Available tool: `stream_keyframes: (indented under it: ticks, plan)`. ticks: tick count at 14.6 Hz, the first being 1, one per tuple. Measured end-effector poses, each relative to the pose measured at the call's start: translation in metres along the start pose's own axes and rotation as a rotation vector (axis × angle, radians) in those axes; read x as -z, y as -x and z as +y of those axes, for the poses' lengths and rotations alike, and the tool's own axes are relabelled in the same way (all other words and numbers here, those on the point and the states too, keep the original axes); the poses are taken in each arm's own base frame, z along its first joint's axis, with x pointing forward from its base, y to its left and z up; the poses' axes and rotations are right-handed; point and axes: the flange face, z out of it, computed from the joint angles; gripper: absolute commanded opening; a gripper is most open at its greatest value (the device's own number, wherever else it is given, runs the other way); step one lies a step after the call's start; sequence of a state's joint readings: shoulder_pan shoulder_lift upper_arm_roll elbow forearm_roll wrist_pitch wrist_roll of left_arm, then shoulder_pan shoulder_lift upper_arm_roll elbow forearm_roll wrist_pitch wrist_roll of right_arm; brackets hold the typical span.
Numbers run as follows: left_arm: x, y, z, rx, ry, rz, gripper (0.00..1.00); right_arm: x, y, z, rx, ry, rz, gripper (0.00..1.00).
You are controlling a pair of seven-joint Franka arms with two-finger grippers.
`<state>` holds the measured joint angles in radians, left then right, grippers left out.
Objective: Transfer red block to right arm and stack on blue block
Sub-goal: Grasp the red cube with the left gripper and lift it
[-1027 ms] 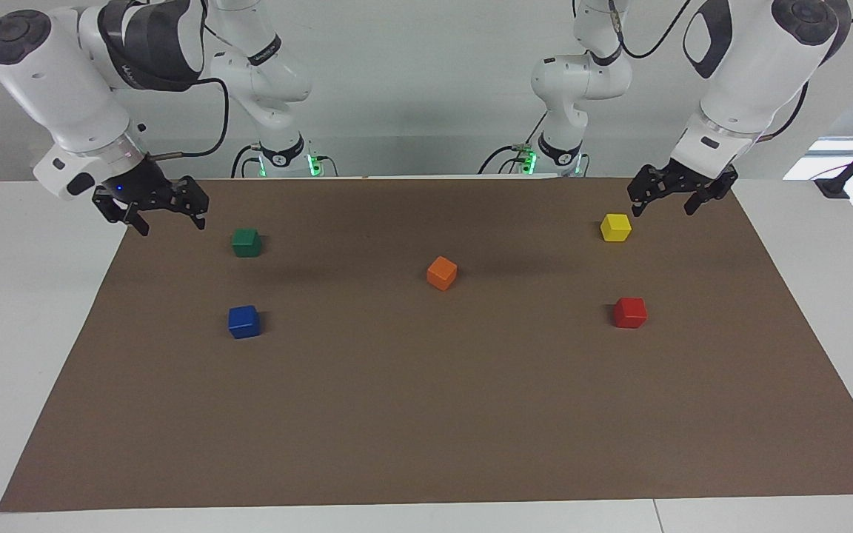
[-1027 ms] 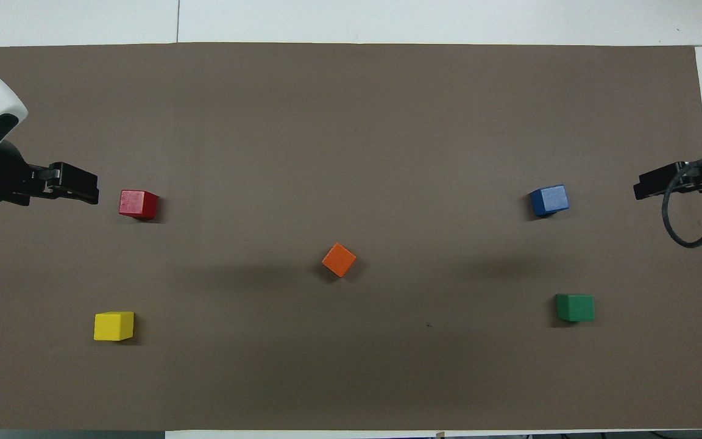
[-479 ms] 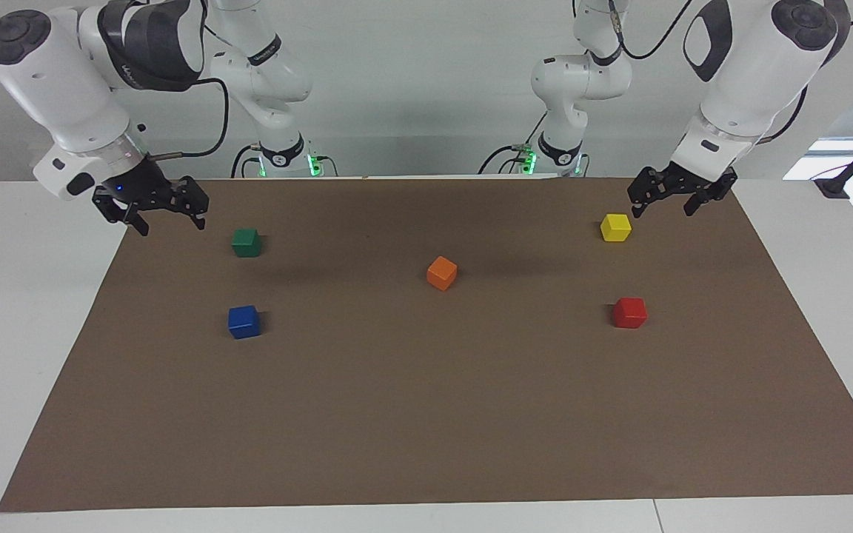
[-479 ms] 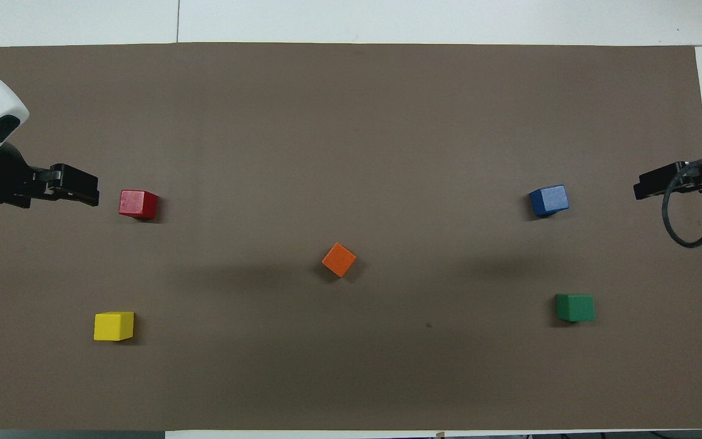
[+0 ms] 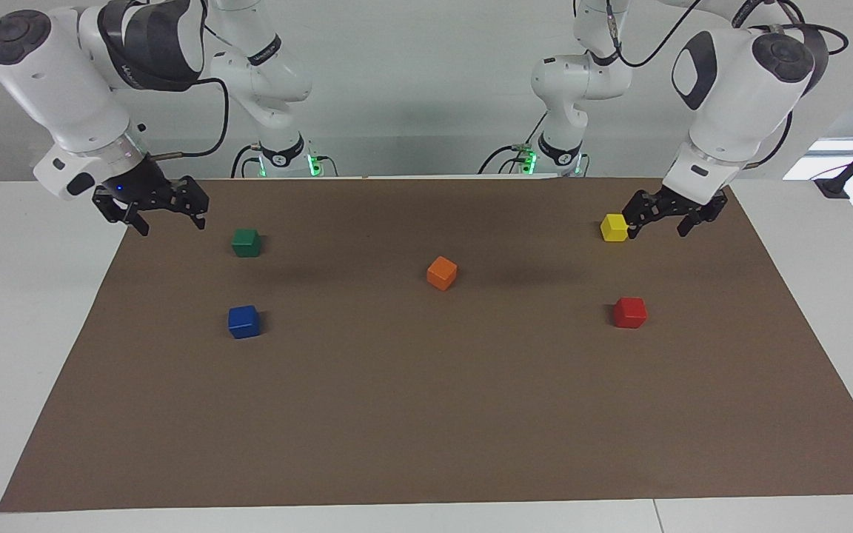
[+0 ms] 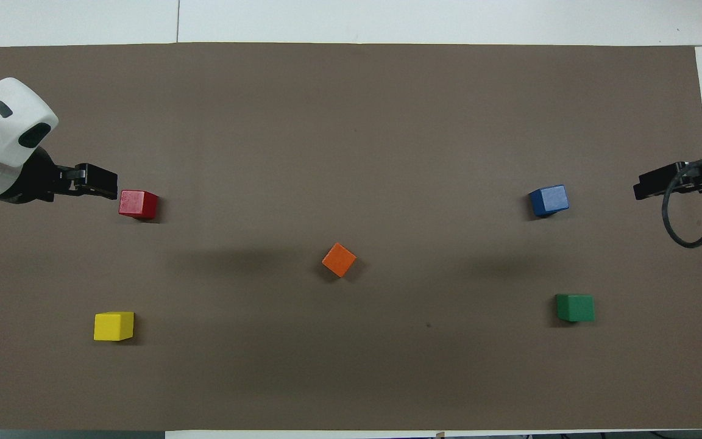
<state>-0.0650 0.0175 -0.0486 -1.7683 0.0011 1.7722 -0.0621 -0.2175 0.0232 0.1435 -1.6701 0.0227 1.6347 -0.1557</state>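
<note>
While the right gripper [image 5: 167, 218] waits with its fingers spread and empty over the side of the brown mat [image 5: 426, 414] at the right arm's end, about midway along it, the left gripper [image 5: 657, 220] has moved since a second ago. It has come lower and a little toward the middle of the table, and in the overhead view its tip now reaches the edge of the red block [image 6: 138, 203] (this is only covering from above; the facing view shows the gripper up in the air, near the yellow block [image 5: 614, 226]). Its fingers are open and hold nothing.

The red block [image 5: 630, 312] lies untouched on the mat toward the left arm's end, farther from the robots than the yellow block. The blue block [image 5: 243, 321] sits toward the right arm's end, with the green block [image 5: 246, 241] nearer the robots.

I judge that the reach for the red block has just begun; grasp, handover and stacking all remain.
</note>
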Motion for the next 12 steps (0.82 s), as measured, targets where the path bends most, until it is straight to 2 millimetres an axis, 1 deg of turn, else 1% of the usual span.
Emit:
stream_keyframes:
  ticks: [3, 6, 7, 9, 12]
  plan:
    - [-0.037, -0.009, 0.004, -0.007, 0.002, 0.008, 1.00, 0.000, 0.000, 0.000, 0.000, 0.000, 0.000, 1.00]
    - [-0.082, -0.011, 0.006, -0.009, 0.003, 0.003, 1.00, 0.000, 0.000, 0.000, -0.001, 0.000, 0.000, 1.00]
    - [-0.094, -0.012, 0.005, -0.008, 0.003, 0.004, 1.00, 0.000, 0.000, 0.000, -0.001, 0.000, 0.000, 1.00]
    - [-0.110, -0.016, 0.000, 0.000, 0.004, 0.002, 1.00, 0.000, 0.000, 0.000, 0.000, 0.000, 0.000, 1.00]
    - [-0.122, -0.023, -0.015, 0.023, 0.005, 0.012, 1.00, -0.001, 0.000, -0.001, 0.001, 0.000, -0.001, 1.00]
